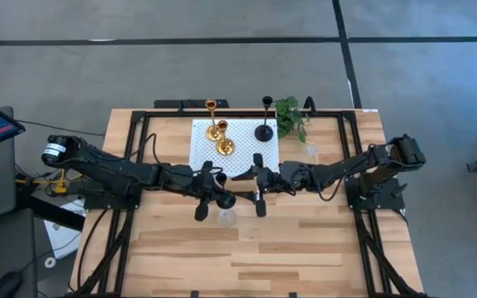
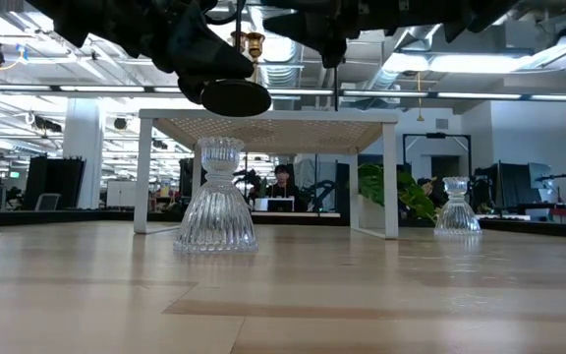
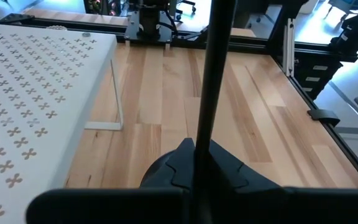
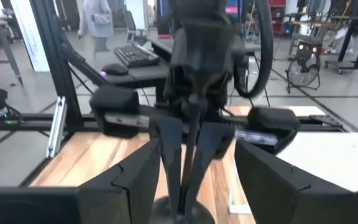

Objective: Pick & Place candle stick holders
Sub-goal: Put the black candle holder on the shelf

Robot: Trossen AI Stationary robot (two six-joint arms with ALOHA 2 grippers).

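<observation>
Here, working from the left, we see the left gripper [image 1: 208,194] near the table's middle, just off the front edge of the white perforated stand [image 1: 205,153]. Its jaws are clenched on a black candle stick holder [image 3: 213,81]: in the left wrist view the thin black stem runs straight out from between the two dark fingers [image 3: 247,180], and in the low view the holder's round black base [image 2: 236,97] hangs in the air above the tabletop.

Under that base, a clear glass holder [image 2: 215,197] stands upright on the wooden table [image 1: 305,248], in front of the stand. On the stand we count two gold holders [image 1: 219,136], one taller than the other. A second black holder [image 1: 265,124] stands upright on the stand near its right edge, with the green plant [image 1: 291,116] just to its right. Another glass holder [image 2: 457,206] sits farther right on the wood.

The right gripper [image 1: 259,186] faces the left one at close range. Its jaws are released and spread, gripping nothing; the right wrist view shows the other arm's fingers and the black stem in the gap between them.

We can read no brand, label or writing anywhere.
</observation>
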